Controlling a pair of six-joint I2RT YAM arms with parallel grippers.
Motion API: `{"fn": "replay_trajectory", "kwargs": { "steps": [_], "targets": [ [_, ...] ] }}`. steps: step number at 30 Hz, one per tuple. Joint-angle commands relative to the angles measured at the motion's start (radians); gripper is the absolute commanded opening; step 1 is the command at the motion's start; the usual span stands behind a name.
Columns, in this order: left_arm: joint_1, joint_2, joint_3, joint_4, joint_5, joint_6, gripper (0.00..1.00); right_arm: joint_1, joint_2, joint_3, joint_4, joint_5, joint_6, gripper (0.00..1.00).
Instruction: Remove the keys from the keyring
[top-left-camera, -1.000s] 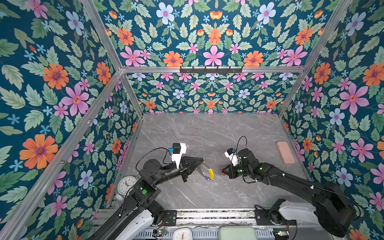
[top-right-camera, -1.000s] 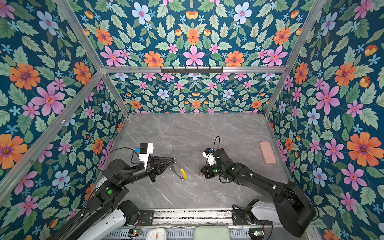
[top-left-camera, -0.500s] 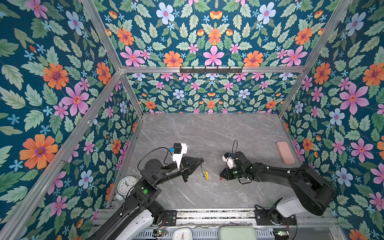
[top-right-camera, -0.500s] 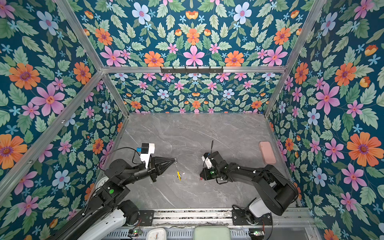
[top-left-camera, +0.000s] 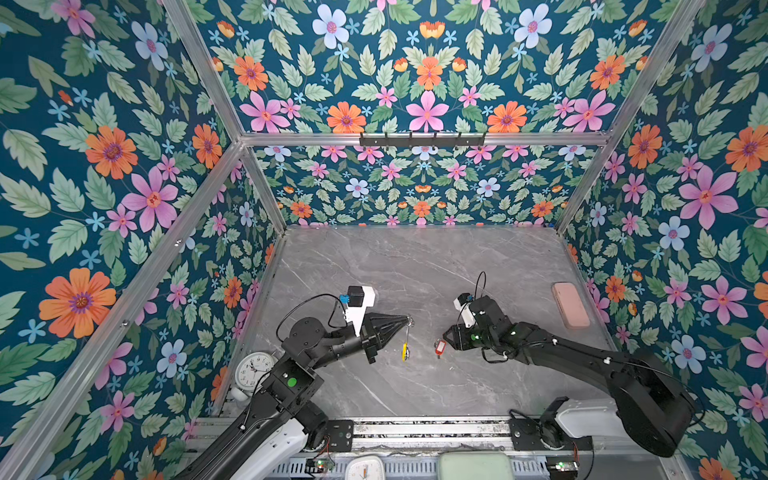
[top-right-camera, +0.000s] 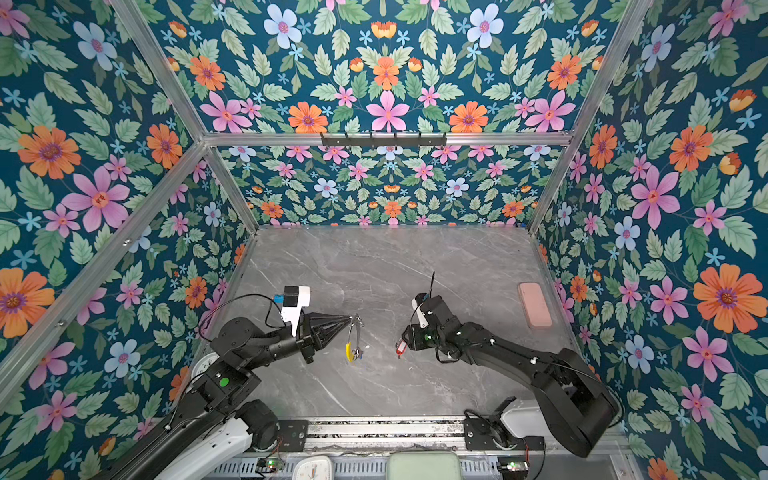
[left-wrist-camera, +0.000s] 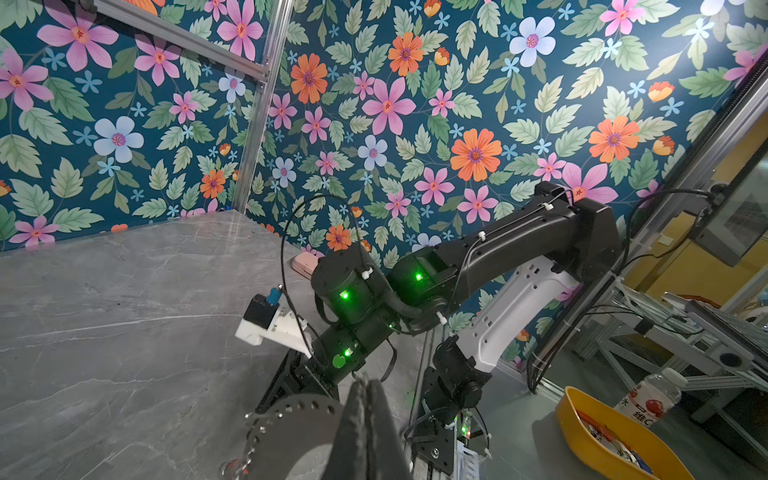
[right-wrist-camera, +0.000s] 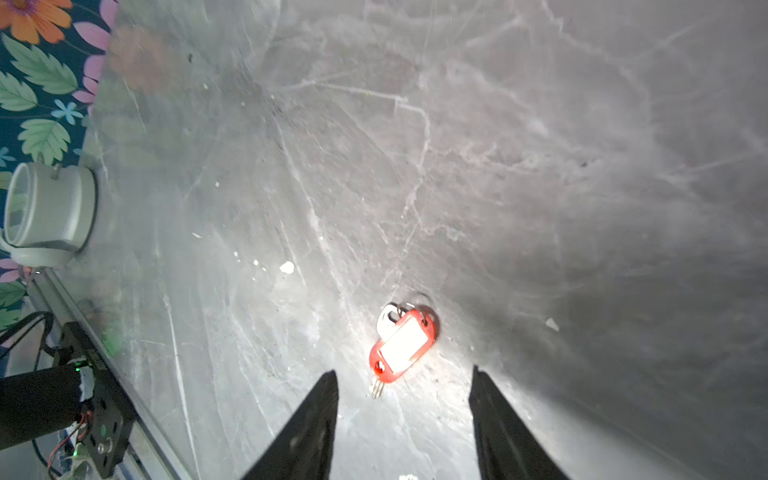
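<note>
My left gripper (top-left-camera: 406, 320) (top-right-camera: 352, 321) is shut on the top of the keyring (top-left-camera: 407, 337) (top-right-camera: 353, 338). The keyring hangs edge-on above the table, yellow section lowest. A small blue bit (top-right-camera: 360, 355) shows by the yellow; I cannot tell if it is a key's tag. In the left wrist view the shut gripper (left-wrist-camera: 366, 384) has the blurred keyring (left-wrist-camera: 291, 415) beside it. The key with the red tag (top-left-camera: 439, 347) (top-right-camera: 400, 348) (right-wrist-camera: 401, 347) lies flat on the table. My right gripper (top-left-camera: 446, 336) (top-right-camera: 406, 337) (right-wrist-camera: 403, 374) stands open just behind it, touching nothing.
A round white clock (top-left-camera: 254, 370) (right-wrist-camera: 50, 212) stands at the front left wall. A pink case (top-left-camera: 570, 305) (top-right-camera: 535, 304) lies by the right wall. The grey marble table (top-left-camera: 415, 266) stretches back to the flowered walls.
My right gripper has opened and let go of the red-tagged key, which now lies on the table. The keyring in my left gripper has swung from face-on to edge-on.
</note>
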Motion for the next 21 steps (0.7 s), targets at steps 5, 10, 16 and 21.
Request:
{"fn": "replay_trajectory", "kwargs": {
  "steps": [5, 10, 16, 21],
  "targets": [
    [0.001, 0.006, 0.024, 0.014, -0.046, -0.005, 0.0, 0.013, -0.265, 0.051, -0.022, -0.029, -0.076, 0.55],
    [0.0, 0.04, 0.047, -0.011, -0.082, -0.01, 0.0, 0.126, -0.402, 0.12, 0.018, -0.058, -0.16, 0.58],
    [0.001, 0.053, 0.055, -0.008, -0.118, -0.02, 0.0, 0.297, -0.367, 0.208, 0.057, -0.078, -0.248, 0.59],
    [0.0, 0.053, 0.057, 0.006, -0.183, -0.047, 0.0, 0.426, -0.291, 0.247, 0.075, 0.095, -0.311, 0.65]
  ]
}}
